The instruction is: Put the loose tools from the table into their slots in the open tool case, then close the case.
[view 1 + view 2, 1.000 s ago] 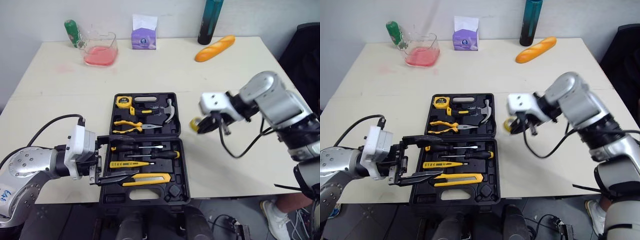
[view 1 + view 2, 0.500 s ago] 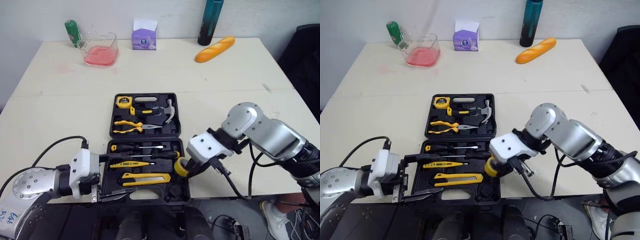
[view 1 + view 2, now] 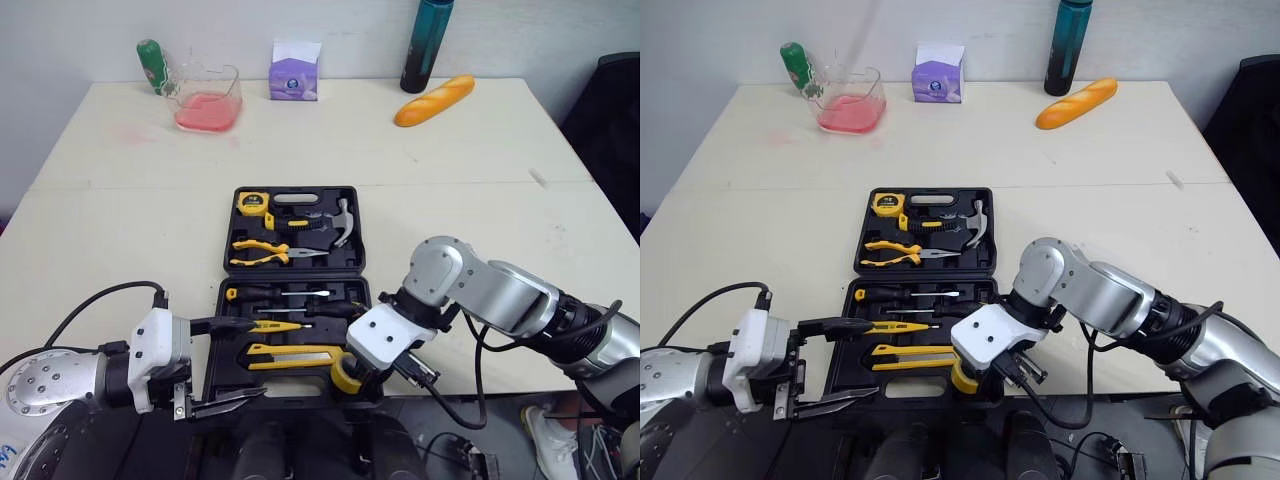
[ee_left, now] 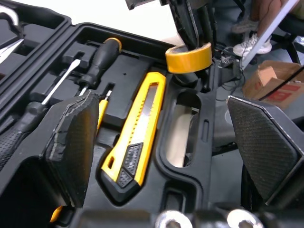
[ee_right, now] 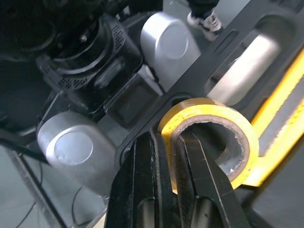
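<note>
Between the right jaws sits the tape roll (image 5: 223, 110), rim-pinched.

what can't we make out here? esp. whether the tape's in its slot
- Tape roll seated or not: head views, right gripper covers the slot; left wrist view, the roll itself hides it.
- Tool case front-left corner: head views, open left gripper lies across it.
- Screwdriver tips: too small in head views.

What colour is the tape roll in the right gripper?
Yellow; the tape roll shows best in the right wrist view.
</note>
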### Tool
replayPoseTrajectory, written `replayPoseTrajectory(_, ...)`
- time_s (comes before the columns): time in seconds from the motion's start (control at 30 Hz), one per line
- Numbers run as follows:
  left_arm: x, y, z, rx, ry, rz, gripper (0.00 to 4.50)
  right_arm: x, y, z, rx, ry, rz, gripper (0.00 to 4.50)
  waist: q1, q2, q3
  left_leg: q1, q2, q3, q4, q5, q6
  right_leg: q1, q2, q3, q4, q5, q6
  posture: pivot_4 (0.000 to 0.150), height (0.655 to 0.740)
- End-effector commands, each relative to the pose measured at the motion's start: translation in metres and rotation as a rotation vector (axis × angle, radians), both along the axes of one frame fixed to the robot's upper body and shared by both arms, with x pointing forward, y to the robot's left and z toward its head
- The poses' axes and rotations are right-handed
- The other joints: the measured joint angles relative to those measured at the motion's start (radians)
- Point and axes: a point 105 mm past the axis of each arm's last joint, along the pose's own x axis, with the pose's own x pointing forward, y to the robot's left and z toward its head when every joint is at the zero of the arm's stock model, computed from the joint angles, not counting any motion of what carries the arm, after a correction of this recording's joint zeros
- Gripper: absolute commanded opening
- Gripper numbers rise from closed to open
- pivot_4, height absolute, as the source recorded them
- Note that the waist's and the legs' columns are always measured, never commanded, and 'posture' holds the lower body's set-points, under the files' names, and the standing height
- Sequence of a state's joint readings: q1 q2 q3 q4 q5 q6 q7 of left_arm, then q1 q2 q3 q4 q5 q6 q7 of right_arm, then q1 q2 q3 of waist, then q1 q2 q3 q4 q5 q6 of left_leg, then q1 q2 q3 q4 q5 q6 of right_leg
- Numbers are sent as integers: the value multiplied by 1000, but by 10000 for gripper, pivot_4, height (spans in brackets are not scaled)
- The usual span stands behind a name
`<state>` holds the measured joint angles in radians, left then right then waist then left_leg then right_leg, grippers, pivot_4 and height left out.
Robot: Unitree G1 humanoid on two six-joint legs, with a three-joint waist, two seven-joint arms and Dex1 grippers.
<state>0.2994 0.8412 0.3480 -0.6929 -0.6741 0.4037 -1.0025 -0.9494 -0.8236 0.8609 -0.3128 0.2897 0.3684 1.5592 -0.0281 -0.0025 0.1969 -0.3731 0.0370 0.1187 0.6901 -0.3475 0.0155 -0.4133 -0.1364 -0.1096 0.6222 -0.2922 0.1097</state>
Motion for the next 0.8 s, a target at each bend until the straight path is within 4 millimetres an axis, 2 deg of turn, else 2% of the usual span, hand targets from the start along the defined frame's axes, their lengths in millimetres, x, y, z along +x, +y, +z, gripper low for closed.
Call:
replayPoseTrajectory(0.03, -1, 1, 8, 3, -27, -6, 45000, 0, -10, -1, -80, -32, 50, 528, -1, 0, 0, 0, 0, 0, 0, 0, 0, 0, 0, 0, 0, 0, 0, 1500, 7400)
replayPoseTrajectory(0.23, -2, 1, 9, 3, -29, 1, 45000, 5, -15, -10, -110, -48, 30, 528, 1, 0, 0, 0, 0, 0, 0, 0, 0, 0, 0, 0, 0, 0, 0, 1500, 7400)
replayPoseTrajectory(0.63, 1, -2, 7, -7, -41, 25, 45000, 5, -14, -11, -114, -17, -3, 528, -1, -1, 0, 1, 0, 0, 1, -1, 0, 0, 0, 0, 0, 0, 0, 1500, 7400)
replayPoseTrajectory(0.77, 0, -6, 6, -20, -35, 19, 45000, 2, -18, -10, -110, -19, 24, 16824, 0, 0, 0, 1, 0, 0, 1, -1, 0, 0, 0, 0, 0, 0, -1, 1500, 7400)
replayPoseTrajectory(0.8, 0, -6, 5, -22, -33, 18, 45000, 0, -20, -8, -111, -14, 28, 16824, 1, 0, 0, 1, 0, 0, 1, -1, 0, 0, 0, 0, 0, 0, -1, 1500, 7400)
